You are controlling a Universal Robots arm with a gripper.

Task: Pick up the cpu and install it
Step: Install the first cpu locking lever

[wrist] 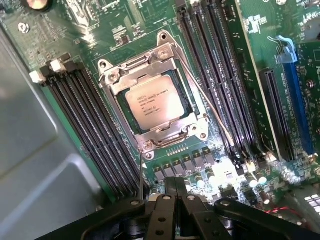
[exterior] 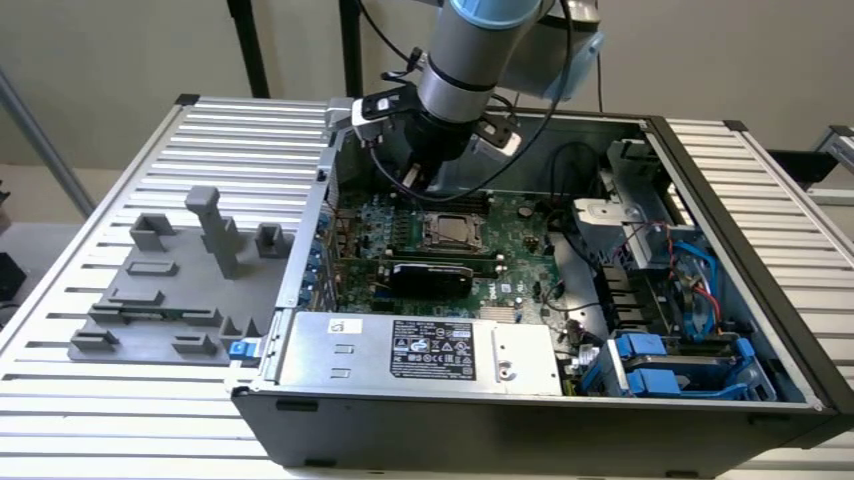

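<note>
gripper (wrist: 175,194) clenched, holding nothing, clear of the board. cpu (wrist: 152,103) sits just ahead of it inside socket frame (wrist: 167,132), edges boxed in, memory slots (wrist: 97,132) flanking.

My arm (exterior: 470,50) enters at the upper middle of the exterior view as a round, silver-grey tube with a dark ring round it. A pale blue joint cap (exterior: 577,55) sits just to the exterior view's right of it. Below the tube my wrist turns black, with a white-and-black bracket (exterior: 378,108) clamped on at the exterior view's left and thin black cables (exterior: 395,52) looping around it. My gripper (exterior: 424,178) is matte black. In the wrist view its fingers (wrist: 169,188) are narrow black bars joined to broad black linkage arms (wrist: 260,221), pinned with small round screws (wrist: 224,203).
</note>
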